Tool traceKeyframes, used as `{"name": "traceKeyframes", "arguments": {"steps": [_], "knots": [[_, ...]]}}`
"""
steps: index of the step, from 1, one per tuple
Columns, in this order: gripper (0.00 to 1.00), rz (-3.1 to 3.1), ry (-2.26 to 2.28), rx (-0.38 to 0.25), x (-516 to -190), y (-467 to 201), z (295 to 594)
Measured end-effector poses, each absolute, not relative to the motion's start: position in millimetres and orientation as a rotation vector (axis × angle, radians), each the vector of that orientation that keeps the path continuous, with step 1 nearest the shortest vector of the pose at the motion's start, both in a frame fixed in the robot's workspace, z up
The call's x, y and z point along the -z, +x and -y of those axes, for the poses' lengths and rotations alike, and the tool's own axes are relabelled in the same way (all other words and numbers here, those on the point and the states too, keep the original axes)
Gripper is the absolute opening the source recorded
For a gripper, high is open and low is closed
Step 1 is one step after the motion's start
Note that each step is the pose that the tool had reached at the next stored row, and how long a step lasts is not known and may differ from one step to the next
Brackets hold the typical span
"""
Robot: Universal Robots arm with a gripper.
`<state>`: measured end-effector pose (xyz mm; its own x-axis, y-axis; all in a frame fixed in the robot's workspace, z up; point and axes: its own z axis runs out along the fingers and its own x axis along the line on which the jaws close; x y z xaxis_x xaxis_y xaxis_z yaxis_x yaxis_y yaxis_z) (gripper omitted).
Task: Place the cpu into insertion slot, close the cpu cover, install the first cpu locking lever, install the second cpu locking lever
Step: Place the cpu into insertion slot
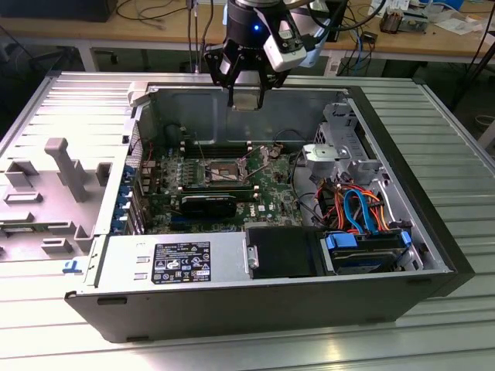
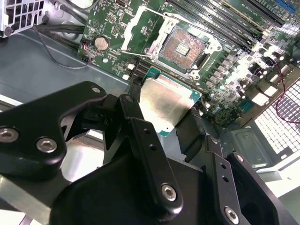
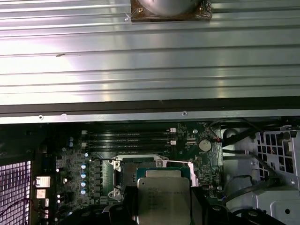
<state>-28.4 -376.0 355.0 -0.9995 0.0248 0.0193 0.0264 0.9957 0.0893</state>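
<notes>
A: While the open computer case (image 1: 232, 309) lies on its side, where is the gripper (image 1: 246, 97)?
B: Above the far part of the open case, well off the green board (image 1: 271, 197).
A: Its jaws?
B: Clamped on the cpu (image 2: 166, 105), edge to edge.
A: And the insertion slot (image 2: 183, 47)?
B: Bare on the board; the cpu cover (image 2: 140, 28) stands open beside it.

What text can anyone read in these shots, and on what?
Nothing reads clearly.
Label on the power supply: print too small to read.
Top of the cpu, held in the pincer: faint marking, too blurred to read.
Green circuit board: white markings, too small to read.
</notes>
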Motion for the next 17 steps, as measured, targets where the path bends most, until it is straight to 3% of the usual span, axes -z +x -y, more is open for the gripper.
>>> {"name": "traceKeyframes", "arguments": {"steps": [17], "knots": [[0.55, 3.120, -0.040, 0.140, -352.5, -28.5, 391.4]]}}
